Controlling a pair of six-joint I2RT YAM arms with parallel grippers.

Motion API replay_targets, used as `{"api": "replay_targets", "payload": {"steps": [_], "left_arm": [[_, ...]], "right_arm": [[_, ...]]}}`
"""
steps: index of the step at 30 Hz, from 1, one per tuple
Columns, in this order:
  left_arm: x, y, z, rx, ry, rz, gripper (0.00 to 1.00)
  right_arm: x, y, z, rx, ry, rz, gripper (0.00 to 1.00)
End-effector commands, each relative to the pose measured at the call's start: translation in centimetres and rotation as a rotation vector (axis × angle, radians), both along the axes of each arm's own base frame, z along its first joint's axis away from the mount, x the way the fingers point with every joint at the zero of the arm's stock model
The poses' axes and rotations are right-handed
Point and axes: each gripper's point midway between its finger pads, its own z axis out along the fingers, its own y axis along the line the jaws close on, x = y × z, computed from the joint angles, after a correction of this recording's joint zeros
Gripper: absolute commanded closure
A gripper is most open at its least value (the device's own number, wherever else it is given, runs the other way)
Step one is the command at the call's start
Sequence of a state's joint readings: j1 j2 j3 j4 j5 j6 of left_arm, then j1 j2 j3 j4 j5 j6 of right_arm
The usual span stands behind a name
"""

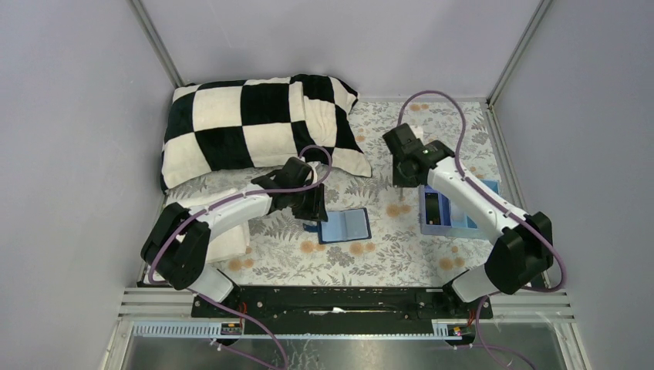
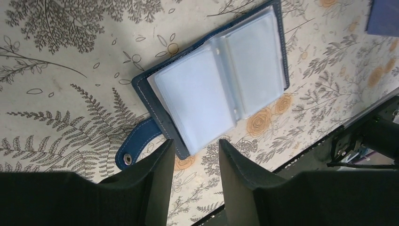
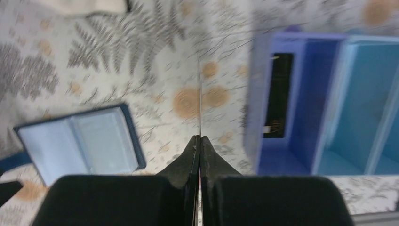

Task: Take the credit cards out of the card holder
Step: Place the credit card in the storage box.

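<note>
While the holder (image 1: pixel 345 225) lay open on the desk (image 1: pixel 385 258) between the arms, looking light and floppy with slick sleeves, best pinned by its stiffer navy edge, the left gripper (image 2: pixel 194 155) hovered half-open and empty, and the right gripper (image 3: pixel 200 141) pinched a thin card (image 3: pixel 199 94) edge-on.

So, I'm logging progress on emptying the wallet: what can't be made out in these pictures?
- Right wrist view: the thin flat item pinched in the right end effector shows only its edge; its face is unreadable.
- Same view, motion blur: the dark object in the blue plastic compartment tray is unidentifiable.
- Left wrist view: frosted sleeves of the navy folding card holder hide whether cards remain.
</note>
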State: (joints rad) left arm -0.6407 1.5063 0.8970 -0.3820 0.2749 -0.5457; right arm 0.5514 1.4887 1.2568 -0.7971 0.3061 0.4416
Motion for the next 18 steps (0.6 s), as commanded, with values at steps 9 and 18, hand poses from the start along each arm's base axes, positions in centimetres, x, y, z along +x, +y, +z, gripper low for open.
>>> {"api": "replay_targets", "payload": {"steps": [9,18], "left_arm": [[1.8,-1.7,4.2,-0.03,-0.061,-0.065,0.56],[2.2,-2.6,3.4,-0.039,-0.03,-0.091,0.56]], "right_arm": [[1.2,-9.9,5.1,-0.314,-0.077,-0.206,1.0],[1.1,-11.4,2.0,-0.401,-0.018,-0.228,1.0]]}}
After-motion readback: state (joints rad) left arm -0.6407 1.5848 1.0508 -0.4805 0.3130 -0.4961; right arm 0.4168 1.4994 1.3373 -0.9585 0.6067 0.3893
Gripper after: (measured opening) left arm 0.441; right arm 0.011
